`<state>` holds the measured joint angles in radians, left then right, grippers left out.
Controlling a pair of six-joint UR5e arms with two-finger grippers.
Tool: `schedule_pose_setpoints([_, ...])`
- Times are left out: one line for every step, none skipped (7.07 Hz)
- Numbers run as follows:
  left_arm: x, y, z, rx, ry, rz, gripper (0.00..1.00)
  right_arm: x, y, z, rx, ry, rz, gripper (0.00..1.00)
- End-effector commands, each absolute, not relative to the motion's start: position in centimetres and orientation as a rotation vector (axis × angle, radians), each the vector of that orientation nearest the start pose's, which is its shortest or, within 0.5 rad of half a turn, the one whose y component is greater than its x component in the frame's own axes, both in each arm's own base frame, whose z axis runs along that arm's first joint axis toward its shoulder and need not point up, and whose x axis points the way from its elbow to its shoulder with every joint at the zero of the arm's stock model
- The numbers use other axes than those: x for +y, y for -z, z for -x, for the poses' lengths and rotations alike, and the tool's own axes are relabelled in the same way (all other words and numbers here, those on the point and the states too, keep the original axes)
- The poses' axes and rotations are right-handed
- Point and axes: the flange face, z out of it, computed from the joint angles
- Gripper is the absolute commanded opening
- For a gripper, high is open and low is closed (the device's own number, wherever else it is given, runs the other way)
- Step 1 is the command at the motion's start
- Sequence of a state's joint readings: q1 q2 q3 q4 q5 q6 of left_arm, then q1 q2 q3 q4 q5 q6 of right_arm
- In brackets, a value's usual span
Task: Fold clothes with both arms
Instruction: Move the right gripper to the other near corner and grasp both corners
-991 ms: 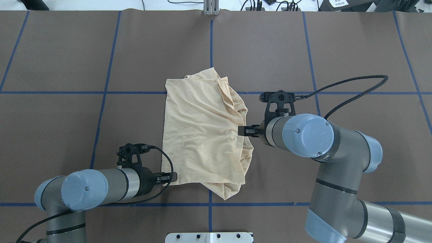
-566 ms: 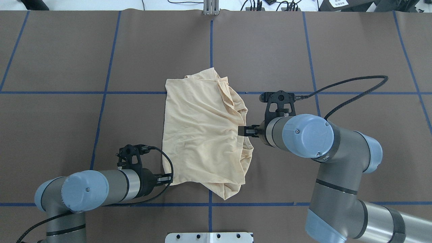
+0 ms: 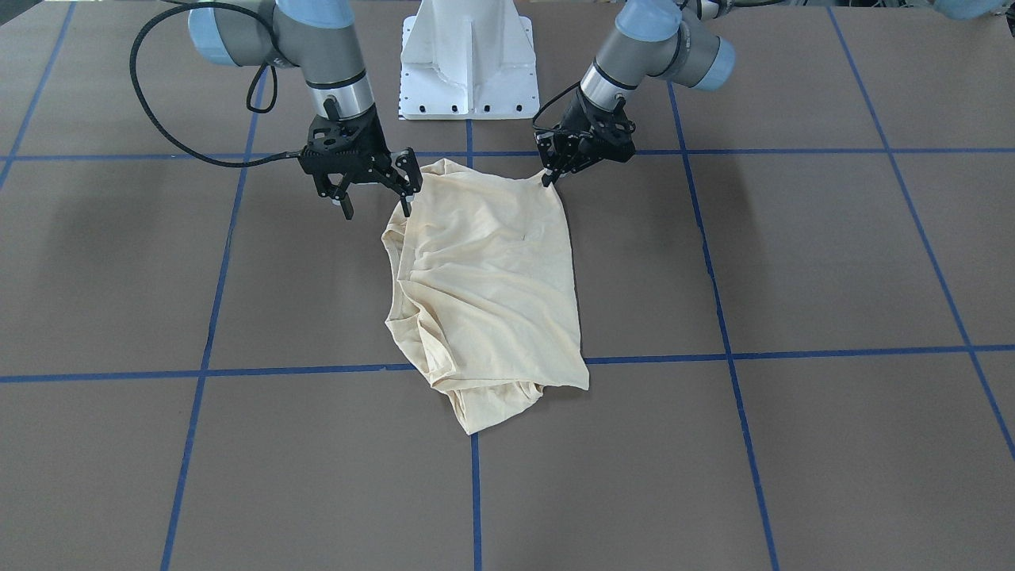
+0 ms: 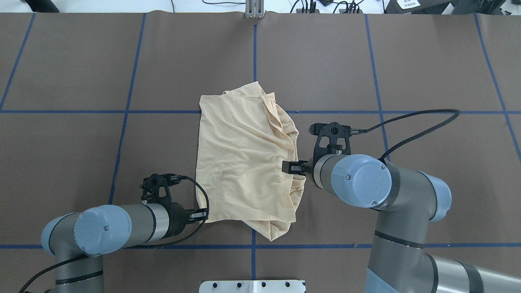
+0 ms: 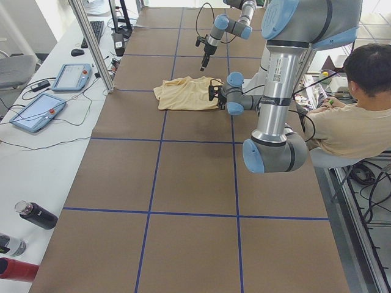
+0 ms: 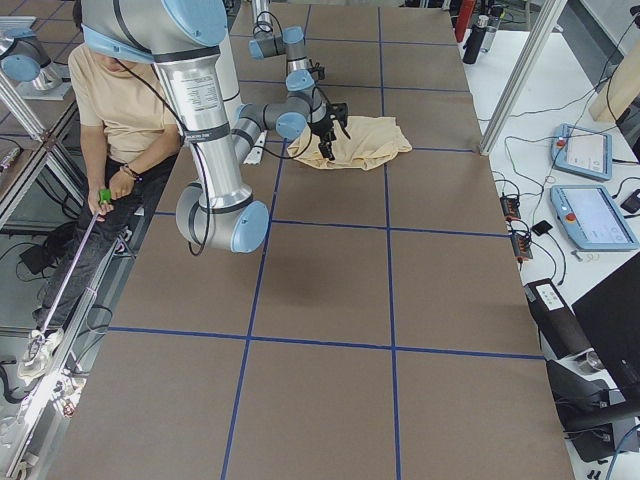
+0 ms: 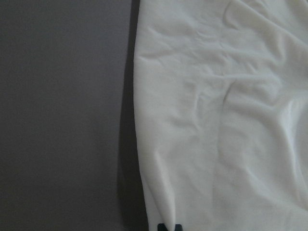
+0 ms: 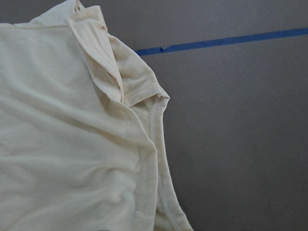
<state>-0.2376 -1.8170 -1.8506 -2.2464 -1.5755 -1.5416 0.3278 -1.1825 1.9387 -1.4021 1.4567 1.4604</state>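
front view: the t-shirt (image 3: 492,277) lies rumpled in the middle of the table (image 3: 793,262); the left gripper (image 3: 546,181) is clenched on its corner nearest the robot. overhead: the right gripper (image 4: 286,167) reaches over the t-shirt's right edge, and whether its jaws are clenched cannot be told.

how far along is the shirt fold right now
Done: the pale cream-yellow short-sleeved shirt lies doubled into a rough rectangle, no sleeve spread out, its right edge bunched. In hand: the left tool looks pinched on the corner nearest the robot's left; the right tool stands open at the right edge, not yet gripping. Left: further folds and smoothing.
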Motion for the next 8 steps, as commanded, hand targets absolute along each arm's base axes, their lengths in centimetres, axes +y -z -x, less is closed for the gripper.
schedule_pose_setpoints([-26.3, -31.6, -52.1, 1.203, 0.18, -0.158, 0.0, -28.9, -27.3, 53.9, -0.878, -0.337, -0.303, 0.76])
schedule_pose_setpoints([-26.3, -31.6, -52.1, 1.203, 0.18, -0.158, 0.0, -28.2, -28.1, 55.3, -0.862, -0.354, -0.297, 0.74])
schedule_pose_setpoints([-26.3, -31.6, -52.1, 1.203, 0.18, -0.158, 0.0, -28.0, -29.0, 55.9, -0.843, -0.356, -0.292, 0.73])
schedule_pose_setpoints([-26.3, -31.5, -52.0, 1.205, 0.18, -0.158, 0.0, -27.8, -29.2, 56.3, -0.838, -0.355, -0.3, 0.68])
schedule_pose_setpoints([-26.3, -31.5, -52.0, 1.207, 0.179, -0.158, 0.0, -27.6, -29.6, 56.6, -0.829, -0.35, -0.297, 0.66])
schedule_pose_setpoints([-26.3, -31.5, -52.0, 1.205, 0.18, -0.158, 0.0, -27.4, -28.2, 57.1, -0.843, -0.35, -0.303, 0.61])
schedule_pose_setpoints([-26.3, -31.5, -52.0, 1.207, 0.179, -0.158, 0.0, -26.9, -28.6, 58.0, -0.832, -0.346, -0.319, 0.6])
schedule_pose_setpoints([-26.3, -31.5, -52.0, 1.207, 0.179, -0.158, 0.0, -26.9, -29.1, 58.4, -0.823, -0.344, -0.319, 0.58])
